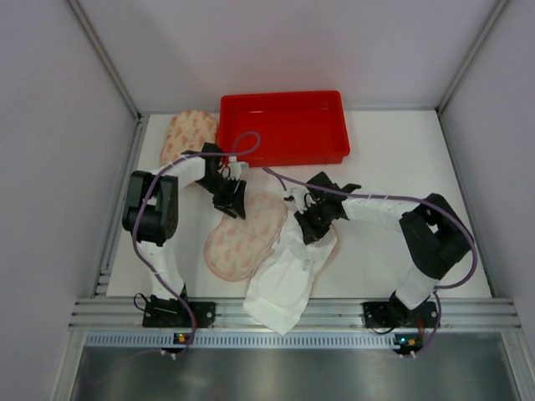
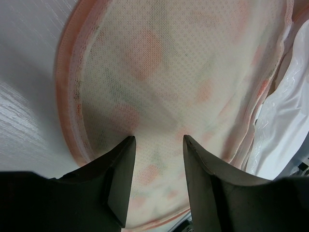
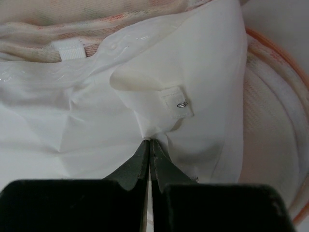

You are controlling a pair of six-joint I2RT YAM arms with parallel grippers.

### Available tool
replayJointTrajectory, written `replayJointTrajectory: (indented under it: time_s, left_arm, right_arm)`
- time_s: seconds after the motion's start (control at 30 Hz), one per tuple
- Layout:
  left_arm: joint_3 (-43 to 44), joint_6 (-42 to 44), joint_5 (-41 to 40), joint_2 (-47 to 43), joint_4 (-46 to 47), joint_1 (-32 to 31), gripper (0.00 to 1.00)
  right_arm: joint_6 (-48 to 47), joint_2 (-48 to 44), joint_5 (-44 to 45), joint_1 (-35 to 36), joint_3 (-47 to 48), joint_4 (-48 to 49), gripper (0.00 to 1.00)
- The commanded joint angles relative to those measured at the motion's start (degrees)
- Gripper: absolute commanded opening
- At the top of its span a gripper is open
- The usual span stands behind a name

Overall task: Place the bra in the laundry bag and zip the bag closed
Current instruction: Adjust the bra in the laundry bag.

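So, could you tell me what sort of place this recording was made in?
Probably a robot test cell in a lab, not a home laundry: plain white panels enclose the table, aluminium rails run along its near edge, and a red tray, mesh laundry bag and white bra are laid out.

The left arm (image 1: 155,209) rises from its base and bends toward 2 o'clock, the left hand (image 2: 157,140) with fingers parted, while the right arm (image 1: 422,238) bends toward 9 o'clock, the right hand (image 3: 149,141) pinched tight on the white bra (image 3: 203,72).
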Motion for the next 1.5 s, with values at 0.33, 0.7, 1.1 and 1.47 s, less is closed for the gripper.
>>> replayJointTrajectory:
  time_s: [0.33,0.7,1.1,1.47]
  left_arm:
    - [-2.01,1.23,-1.84,-0.71,1.17,0.7,0.5]
    - [-5.44,4.83,9.5,-15.64,2.75,3.06,0.52]
    - [-23.53,42.12,1.09,-48.41,-5.58,-8.82,0.52]
    - [-33.57,47.82,-7.89,-56.72,-9.37,-46.91,0.43]
  right_arm:
    - [0.94,-8.22,12.75,-1.34,1.29,1.01,0.1]
    - [3.74,-17.27,-7.38,-8.19,3.93,0.74,0.54]
    - [5.78,-6.57,-5.28,-20.33,5.86,-1.28,0.54]
    - [8.24,0.3,-7.74,-20.68,7.01,-2.86,0.57]
